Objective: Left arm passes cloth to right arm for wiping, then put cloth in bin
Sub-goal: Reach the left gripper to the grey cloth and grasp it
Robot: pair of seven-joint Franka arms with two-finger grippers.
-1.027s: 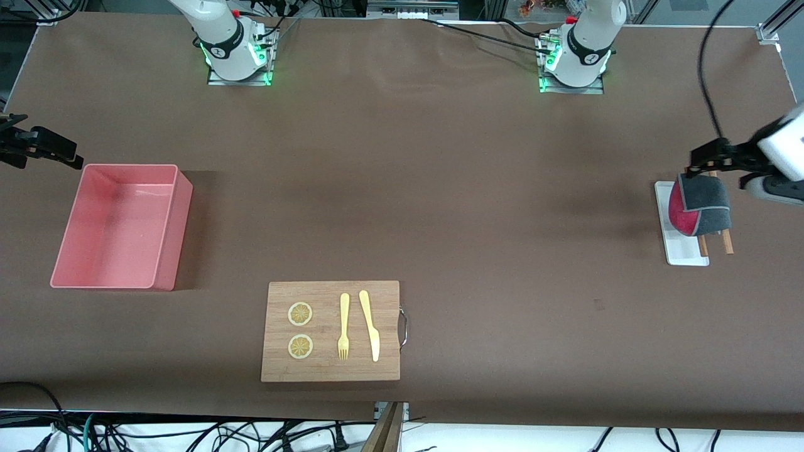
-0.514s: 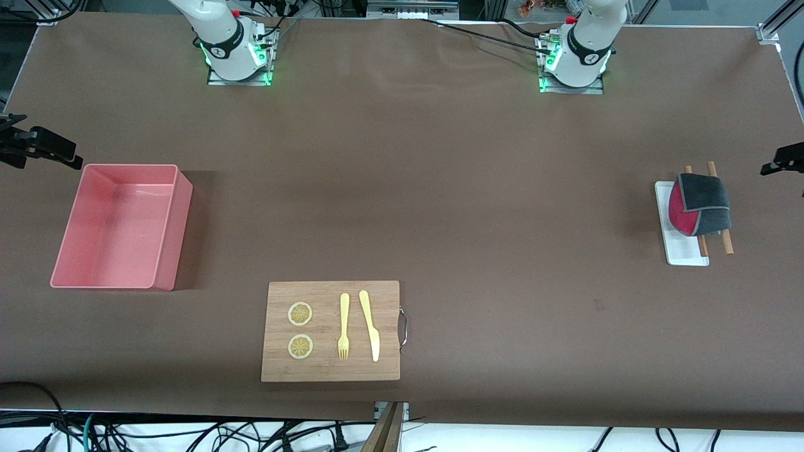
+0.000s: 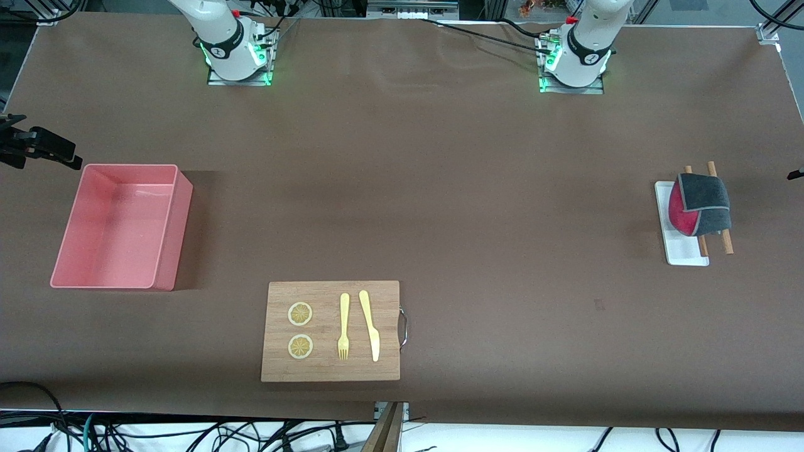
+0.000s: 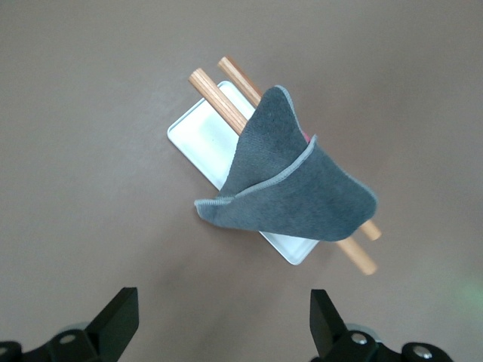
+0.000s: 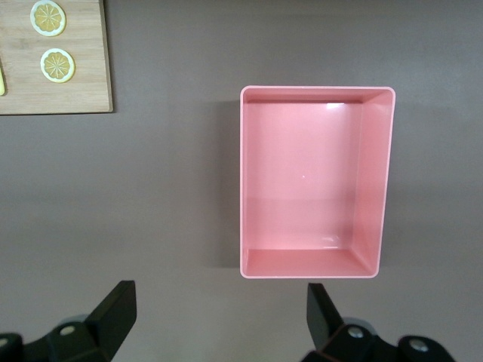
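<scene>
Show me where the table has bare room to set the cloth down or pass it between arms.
The broad bare stretch between the bin and the white tray, from the wooden board up to the arm bases, is free. Crowded: the tray, where the cloth drapes over two wooden sticks, and the board, carrying lemon slices, fork and knife.

No readable text, number or brand shows on anything on the table. The two white robot arm bases (image 3: 233,47) each carry a small dark round mark, possibly a logo, too small to make out.
</scene>
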